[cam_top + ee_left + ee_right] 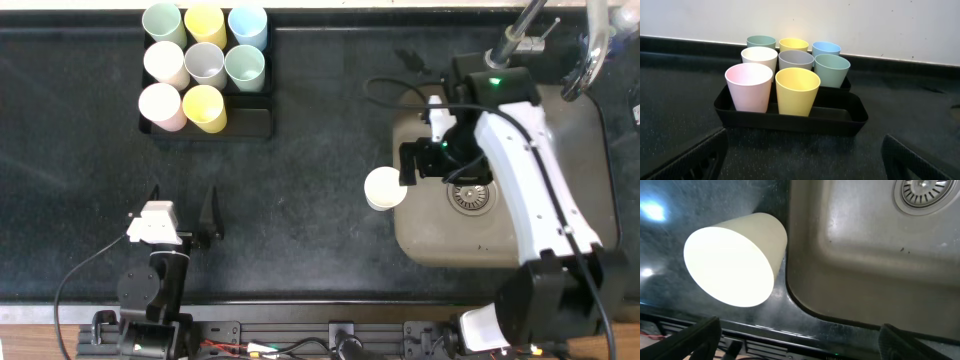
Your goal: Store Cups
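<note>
Seemingly the pick-up is in hand: the right end effector [800,326], fingers spread wide and empty, has the cup [735,260] just ahead, beside the sink [865,255]. Next it likely needs to close squarely round it, then carry it to the tray [250,122]. The left end effector [183,196] gapes, empty.

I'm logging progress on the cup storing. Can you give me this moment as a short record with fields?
tray: black tray on the dark counter, far from the sink
stored: eight cups standing in the tray, one corner slot free
loose: white cup on the counter at the edge of the sink
right arm: right pincer open at the white cup, not closed on it
left arm: left pincer open, holding nothing, facing the tray
</note>
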{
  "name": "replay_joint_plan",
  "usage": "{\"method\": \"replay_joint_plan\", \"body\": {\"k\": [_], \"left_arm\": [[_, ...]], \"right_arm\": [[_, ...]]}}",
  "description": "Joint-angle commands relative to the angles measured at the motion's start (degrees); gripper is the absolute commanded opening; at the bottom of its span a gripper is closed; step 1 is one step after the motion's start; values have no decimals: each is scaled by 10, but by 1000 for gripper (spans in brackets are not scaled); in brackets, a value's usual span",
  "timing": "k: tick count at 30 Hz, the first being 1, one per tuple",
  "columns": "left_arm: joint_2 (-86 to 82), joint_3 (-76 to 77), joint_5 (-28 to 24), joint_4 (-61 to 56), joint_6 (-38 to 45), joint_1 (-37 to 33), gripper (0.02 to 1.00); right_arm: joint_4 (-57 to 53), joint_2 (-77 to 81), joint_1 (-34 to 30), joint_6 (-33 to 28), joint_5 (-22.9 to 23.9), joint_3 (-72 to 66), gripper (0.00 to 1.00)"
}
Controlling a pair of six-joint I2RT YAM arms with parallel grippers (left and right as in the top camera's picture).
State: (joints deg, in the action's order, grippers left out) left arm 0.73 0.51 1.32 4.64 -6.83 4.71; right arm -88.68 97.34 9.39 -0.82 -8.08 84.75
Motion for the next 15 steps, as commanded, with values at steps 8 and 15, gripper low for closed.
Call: {"method": "replay_joint_plan", "body": {"k": [8,15], "left_arm": [[-6,-1,4,1,10,-5,1000],[-6,-1,4,1,10,-5,998]], "right_arm": [[19,54,54,9,66,17,886],[33,78,71,14,67,17,827]]}}
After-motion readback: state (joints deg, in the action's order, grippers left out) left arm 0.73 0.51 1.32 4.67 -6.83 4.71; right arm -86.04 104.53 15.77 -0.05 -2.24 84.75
